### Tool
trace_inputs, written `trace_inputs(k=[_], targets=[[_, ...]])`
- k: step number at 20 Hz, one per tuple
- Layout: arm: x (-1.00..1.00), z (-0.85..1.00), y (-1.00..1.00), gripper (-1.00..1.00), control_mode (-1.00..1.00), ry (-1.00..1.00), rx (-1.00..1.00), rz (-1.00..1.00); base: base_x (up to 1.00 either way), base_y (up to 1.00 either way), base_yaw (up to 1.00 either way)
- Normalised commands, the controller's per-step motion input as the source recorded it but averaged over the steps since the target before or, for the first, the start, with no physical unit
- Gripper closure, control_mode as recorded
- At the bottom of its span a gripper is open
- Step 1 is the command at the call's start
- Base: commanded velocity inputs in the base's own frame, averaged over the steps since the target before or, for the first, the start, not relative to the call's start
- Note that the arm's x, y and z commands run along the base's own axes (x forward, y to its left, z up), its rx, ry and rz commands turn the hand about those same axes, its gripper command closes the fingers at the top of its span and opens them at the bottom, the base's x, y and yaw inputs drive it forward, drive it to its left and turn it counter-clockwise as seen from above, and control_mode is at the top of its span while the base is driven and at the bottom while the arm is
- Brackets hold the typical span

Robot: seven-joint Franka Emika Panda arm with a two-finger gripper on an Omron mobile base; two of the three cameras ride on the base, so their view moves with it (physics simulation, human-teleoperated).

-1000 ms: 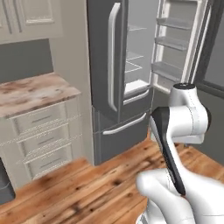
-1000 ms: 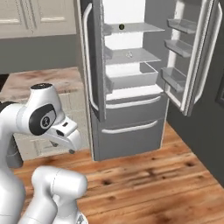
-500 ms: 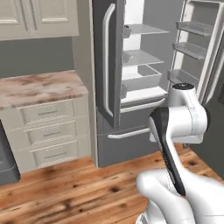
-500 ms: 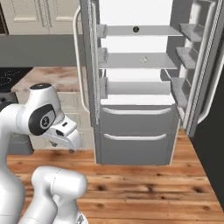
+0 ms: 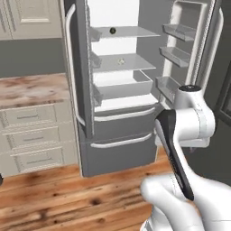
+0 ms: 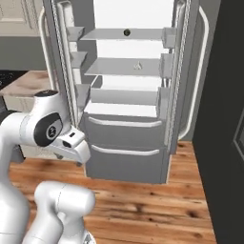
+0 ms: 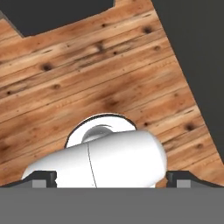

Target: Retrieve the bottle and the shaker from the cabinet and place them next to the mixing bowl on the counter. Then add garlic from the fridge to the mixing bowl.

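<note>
Closest to me, the gripper (image 7: 111, 177) points down at the wood floor (image 7: 87, 78), its two dark tips at opposite bottom corners of the hand view, so the jaws stand wide with nothing between them. In the base views I see the arm (image 5: 185, 135) folded up in front of the base, its hand tucked low beside the elbow and well short of the fridge (image 5: 117, 135). Past the floor planks stands the fridge, both upper doors swung open and its two lower drawers shut. The left door (image 6: 62, 71) and right door (image 5: 189, 49) each carry shelf bins that look bare from here. Inside, I can see a pulled-out drawer (image 5: 122, 88) at the bottom of the lit compartment. On the middle shelf (image 6: 126, 66) above it sits a small pale lump, the garlic (image 6: 137, 66), near the centre; it is too small for me to make out any detail. On the top shelf (image 6: 124, 34) rests a small dark round thing (image 6: 127, 32) that I cannot identify. To the left of the fridge I see a counter (image 5: 31, 88) with a mottled pinkish top over cream drawers, and wall cabinets (image 5: 27, 18) above it with doors shut. A dark wall (image 6: 224, 119) runs along the right side of the fridge.
</note>
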Motion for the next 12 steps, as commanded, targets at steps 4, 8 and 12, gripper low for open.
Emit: trace_inputs(k=[4,8,12], targets=[[0.00,0.00,0.00,-1.00,1.00,0.00,0.00,0.00,0.67,-0.26,0.01],[0.00,0.00,0.00,-1.00,1.00,0.00,0.00,0.00,0.81,-0.50,0.00],[0.00,0.00,0.00,-1.00,1.00,0.00,0.00,0.00,0.81,-0.60,0.00]])
